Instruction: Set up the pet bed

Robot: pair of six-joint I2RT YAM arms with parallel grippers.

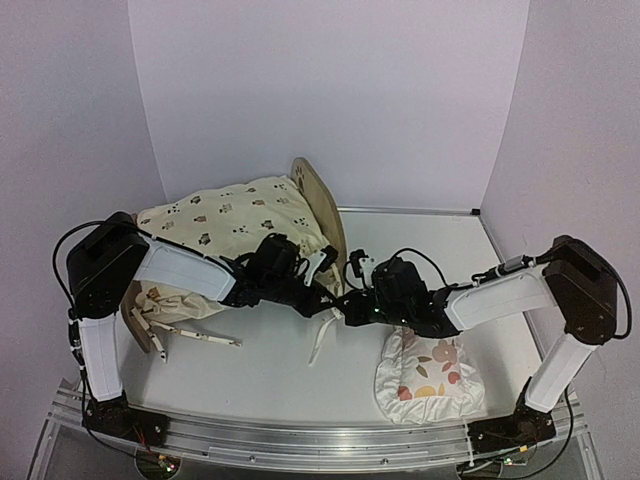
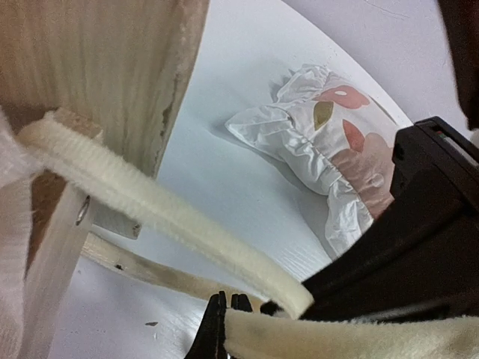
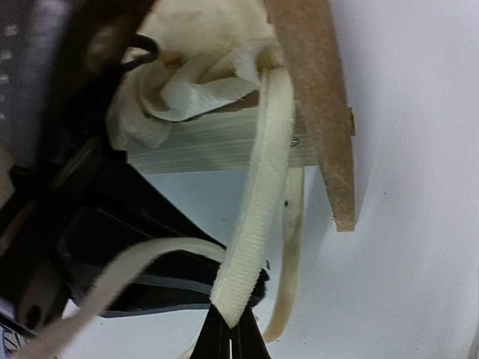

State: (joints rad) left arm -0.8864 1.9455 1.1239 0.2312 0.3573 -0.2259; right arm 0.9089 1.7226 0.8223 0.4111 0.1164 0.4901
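Note:
The pet bed (image 1: 322, 205) lies on the white table with its light-wood headboard on the right, and a cream animal-print cushion (image 1: 230, 222) is piled on it. Both grippers meet just in front of the headboard. My left gripper (image 2: 228, 305) is shut on the end of a fuzzy cream strap (image 2: 344, 338). My right gripper (image 3: 232, 335) is shut on a second cream strap (image 3: 258, 209), which runs up to the wooden frame (image 3: 310, 97). In the top view the left gripper (image 1: 322, 296) and right gripper (image 1: 350, 306) sit almost tip to tip.
A ruffled white floral pillow (image 1: 430, 375) lies at the front right, under the right arm. A loose cream strap (image 1: 320, 345) trails on the table below the grippers. The bed's footboard (image 1: 140, 322) stands at the left, beside the left arm. White walls enclose the table.

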